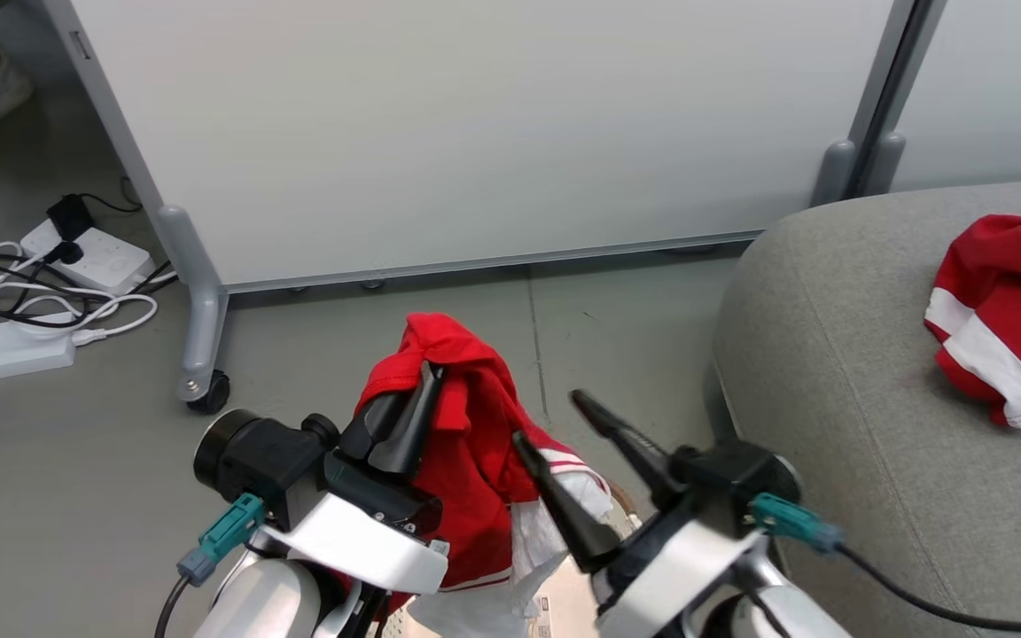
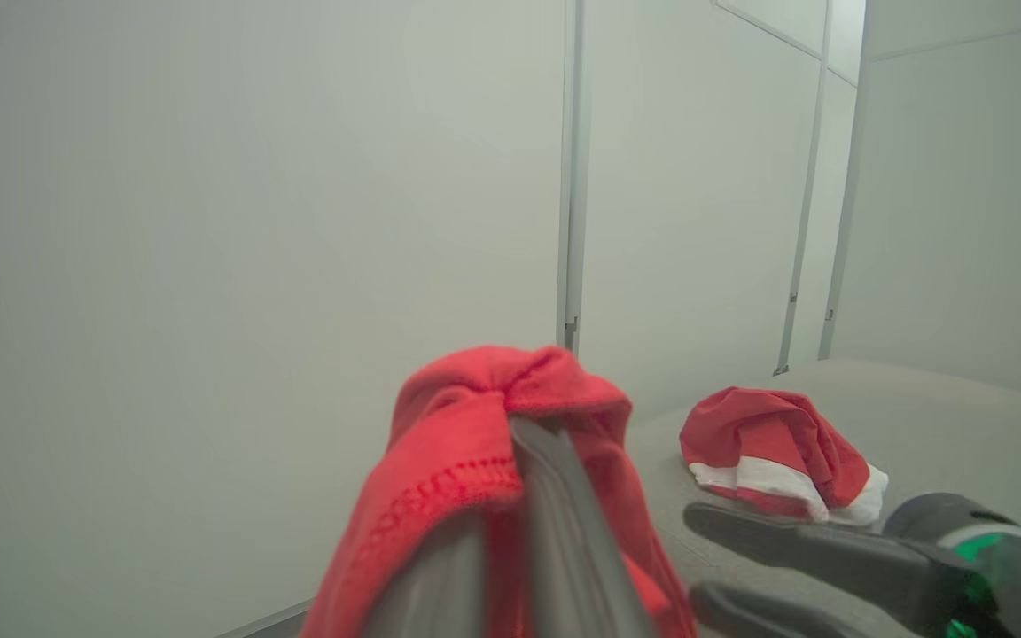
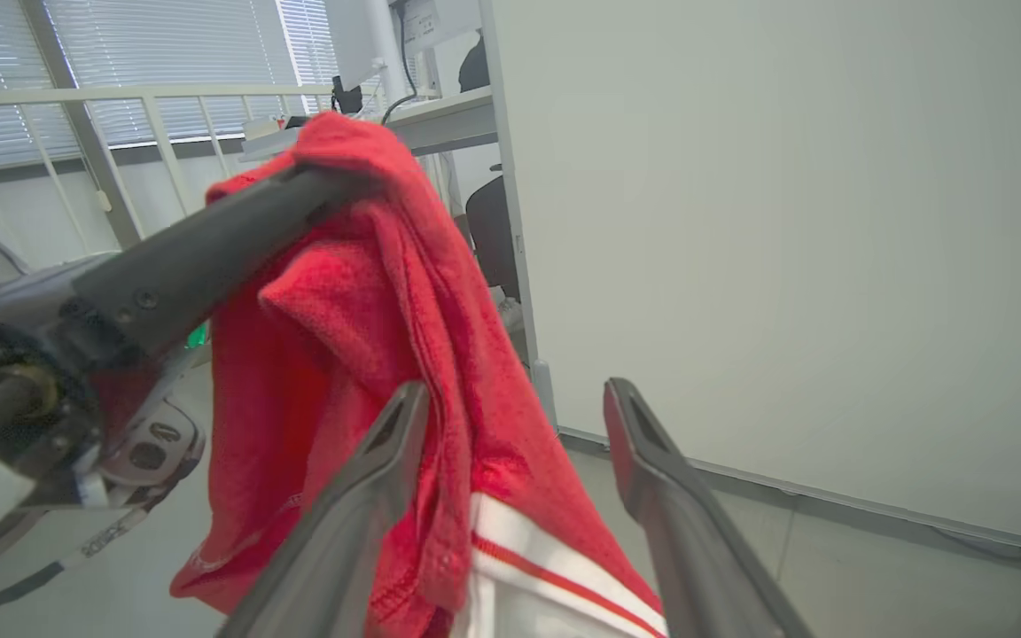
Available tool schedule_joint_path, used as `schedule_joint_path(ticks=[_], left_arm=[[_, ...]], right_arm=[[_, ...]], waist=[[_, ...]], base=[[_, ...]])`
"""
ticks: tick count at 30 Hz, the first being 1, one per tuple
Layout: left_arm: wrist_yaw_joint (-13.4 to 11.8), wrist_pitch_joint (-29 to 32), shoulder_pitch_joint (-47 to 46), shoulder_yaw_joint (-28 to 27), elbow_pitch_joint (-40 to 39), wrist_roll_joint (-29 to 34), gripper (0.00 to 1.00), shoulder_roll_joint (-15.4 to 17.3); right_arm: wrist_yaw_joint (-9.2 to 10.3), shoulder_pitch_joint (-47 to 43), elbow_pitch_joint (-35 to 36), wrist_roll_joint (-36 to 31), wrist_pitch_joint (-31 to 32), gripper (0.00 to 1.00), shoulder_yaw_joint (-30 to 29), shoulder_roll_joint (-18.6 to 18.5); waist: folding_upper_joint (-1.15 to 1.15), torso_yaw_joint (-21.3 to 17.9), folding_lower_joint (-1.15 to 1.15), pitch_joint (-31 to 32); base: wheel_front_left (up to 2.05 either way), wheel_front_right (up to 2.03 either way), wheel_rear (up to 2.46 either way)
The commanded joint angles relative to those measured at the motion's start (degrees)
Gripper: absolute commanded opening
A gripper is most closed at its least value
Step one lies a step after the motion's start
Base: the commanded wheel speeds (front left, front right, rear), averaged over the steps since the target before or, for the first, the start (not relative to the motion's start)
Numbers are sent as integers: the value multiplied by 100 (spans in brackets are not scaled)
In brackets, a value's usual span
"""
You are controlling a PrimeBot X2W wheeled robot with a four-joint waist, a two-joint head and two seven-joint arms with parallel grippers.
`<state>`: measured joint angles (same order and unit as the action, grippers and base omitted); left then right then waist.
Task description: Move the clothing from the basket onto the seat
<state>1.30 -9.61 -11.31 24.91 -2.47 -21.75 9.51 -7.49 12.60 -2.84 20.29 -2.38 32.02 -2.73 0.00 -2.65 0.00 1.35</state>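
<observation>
While left claw [image 1: 427,377] pinches red garment [image 1: 475,452] aloft, right claw [image 1: 547,416] spread beside it.

- Red garment [image 1: 466,443], white-striped at the bottom, hangs pinched at its top by the left gripper [image 1: 429,377], left of the seat [image 1: 830,372].
- Second garment [image 1: 1002,319], red and white, lies crumpled on the grey seat, far right.
- Basket [image 1: 624,498]: a bit of rim shows near, under the hanging cloth.
</observation>
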Motion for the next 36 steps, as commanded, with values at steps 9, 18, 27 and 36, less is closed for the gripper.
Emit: schedule_joint_path(ticks=[9, 18, 27, 36], left_arm=[[68, -40, -182, 107, -124, -38, 0, -40], [50, -101, -198, 138, -221, -70, 0, -42], [-95, -336, -174, 35, -375, 15, 100, -101], [15, -28, 176, 502, -212, 324, 100, 153]], right_arm=[[-1, 950, -1068, 656, -294, 100, 1029, -32], [-1, 1573, -1840, 1111, -679, 0, 1379, -32], [-1, 1796, -2099, 1381, -1038, 0, 1276, -38], [-2, 2044, -2264, 1455, -1235, 0, 565, -33]], waist=[[0, 200, 0, 24], [0, 291, 0, 23], [0, 243, 0, -35], [0, 111, 0, -110]], base=[[0, 0, 0], [0, 0, 0], [0, 0, 0], [0, 0, 0]])
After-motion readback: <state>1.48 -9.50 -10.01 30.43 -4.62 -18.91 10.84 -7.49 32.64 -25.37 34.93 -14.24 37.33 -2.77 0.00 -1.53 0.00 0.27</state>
